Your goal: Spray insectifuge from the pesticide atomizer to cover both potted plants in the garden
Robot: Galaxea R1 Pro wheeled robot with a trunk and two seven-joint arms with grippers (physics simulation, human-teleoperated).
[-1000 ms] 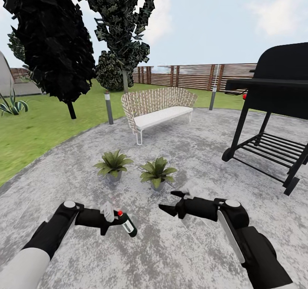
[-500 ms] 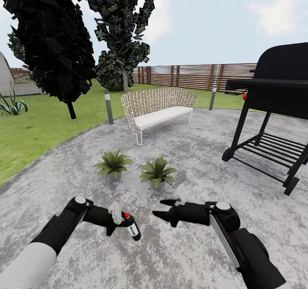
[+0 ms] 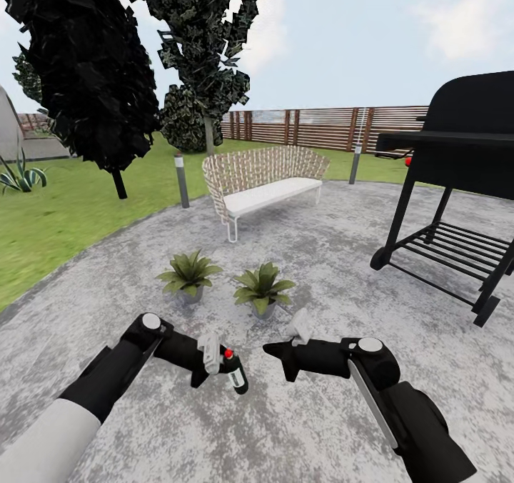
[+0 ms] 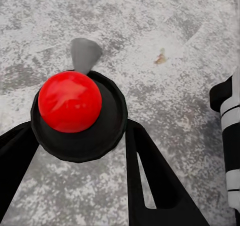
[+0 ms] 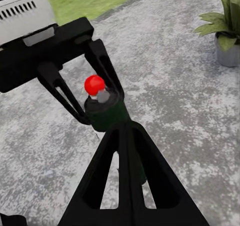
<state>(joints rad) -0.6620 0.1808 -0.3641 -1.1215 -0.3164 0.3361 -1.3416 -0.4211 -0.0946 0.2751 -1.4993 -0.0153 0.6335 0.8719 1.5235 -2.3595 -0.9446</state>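
Two potted plants (image 3: 189, 274) (image 3: 263, 289) sit on mottled grey paving (image 3: 307, 254), just beyond my claws. My left gripper (image 3: 218, 369) is clamped on the pesticide atomizer (image 3: 236, 377), a slim dark-green bottle, near upright, red tip up. Plants lie ahead of the bottle, left arm nearer. My right gripper (image 3: 275, 351) holds nothing; I cannot tell how far apart its fingers are.

Atomizer (image 3: 235, 376) betw. hands, plants (image 3: 189, 274) behind.
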